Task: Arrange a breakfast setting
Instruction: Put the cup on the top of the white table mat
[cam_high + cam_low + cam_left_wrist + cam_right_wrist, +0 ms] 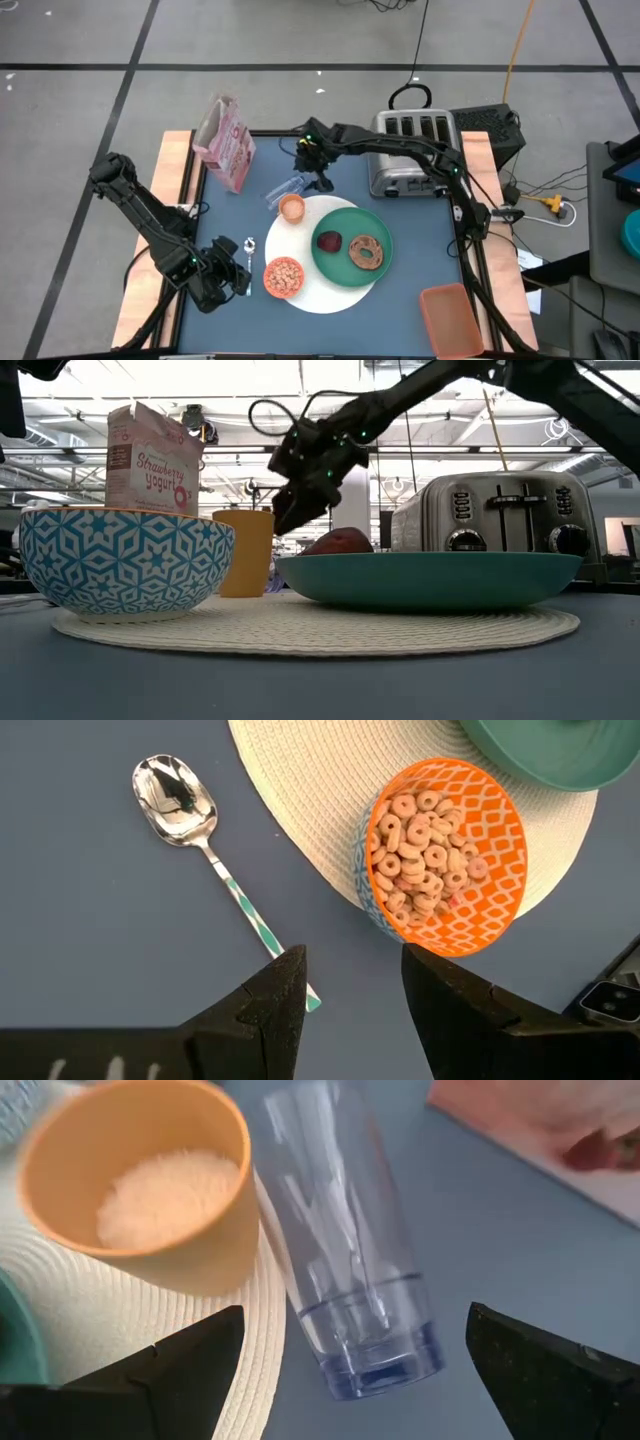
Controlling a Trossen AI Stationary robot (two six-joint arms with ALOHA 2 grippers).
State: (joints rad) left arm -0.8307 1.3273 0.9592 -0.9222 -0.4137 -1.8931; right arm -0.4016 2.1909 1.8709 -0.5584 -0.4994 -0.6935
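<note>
Blue-topped desk (420,235) carries the white mat (330,295) with green plate (345,262), bagel (367,251) and dark fruit (329,241). My right pincer (355,1355) hangs wide open over the clear glass (345,1250), which lies on its side just beside the orange cup (150,1190). I'd straddle the glass mid-body, close gently, then tip it upright. Left pincer (352,985), partly open and empty, waits near the spoon (200,835) and cereal bowl (445,855).

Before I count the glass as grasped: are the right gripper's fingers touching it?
Apart. The right wrist view shows both fingers spread wide, blue table visible between each and the clear glass.
</note>
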